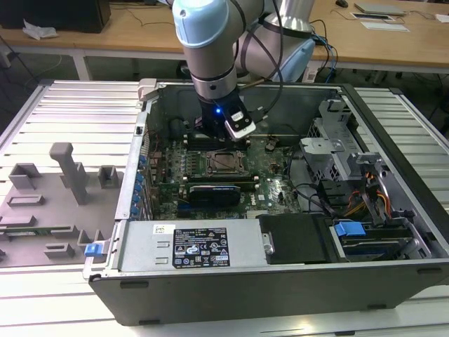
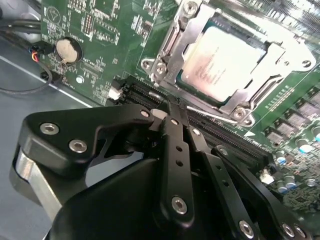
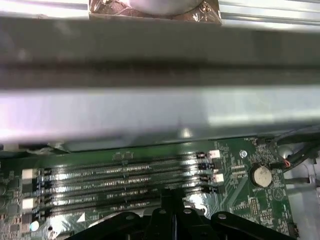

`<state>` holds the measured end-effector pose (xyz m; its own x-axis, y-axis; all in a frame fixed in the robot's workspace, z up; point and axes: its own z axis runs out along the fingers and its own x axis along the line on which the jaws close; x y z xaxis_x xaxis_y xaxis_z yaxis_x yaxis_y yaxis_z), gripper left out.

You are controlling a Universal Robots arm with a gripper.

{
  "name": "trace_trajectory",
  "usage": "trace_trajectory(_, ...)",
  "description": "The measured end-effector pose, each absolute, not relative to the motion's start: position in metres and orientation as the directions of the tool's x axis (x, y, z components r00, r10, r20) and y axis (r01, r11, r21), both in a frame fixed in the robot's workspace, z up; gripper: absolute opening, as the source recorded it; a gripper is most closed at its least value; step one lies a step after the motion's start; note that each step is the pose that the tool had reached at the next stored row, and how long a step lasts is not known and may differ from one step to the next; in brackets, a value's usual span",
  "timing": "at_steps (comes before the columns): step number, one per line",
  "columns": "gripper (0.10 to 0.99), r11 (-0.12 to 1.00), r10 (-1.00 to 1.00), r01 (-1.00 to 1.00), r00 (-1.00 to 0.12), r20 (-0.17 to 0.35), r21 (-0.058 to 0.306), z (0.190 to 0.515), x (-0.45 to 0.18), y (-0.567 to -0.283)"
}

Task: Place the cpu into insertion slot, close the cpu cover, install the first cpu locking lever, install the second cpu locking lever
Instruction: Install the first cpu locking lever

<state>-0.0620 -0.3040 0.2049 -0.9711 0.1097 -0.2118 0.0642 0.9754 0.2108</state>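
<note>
Our claw [image 2: 171,111] is pinched narrow, empty, over the memory slots [image 2: 220,135]. The cpu [image 1: 226,163] sits under the cpu cover [image 2: 276,62], mid-frame in the exterior view. Pressing down off-target, we'd likely gouge the green board [image 2: 100,30].

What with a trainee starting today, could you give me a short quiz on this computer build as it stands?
1. True or false: the metal cover is down over the chip.
2. The end effector hangs nearest which part? A: the memory slots. B: the coin battery. C: the blue drive latch.
3. Fill in: the end effector's fingers are ___ (open or shut).

Key: 1 true; 2 A; 3 shut.
</note>
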Motion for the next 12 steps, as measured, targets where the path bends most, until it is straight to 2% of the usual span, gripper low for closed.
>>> trace_trajectory(12,0.106,0.968,0.193,0.150,-0.958,-0.213,0.203,0.2013,-0.0622,-0.3005)
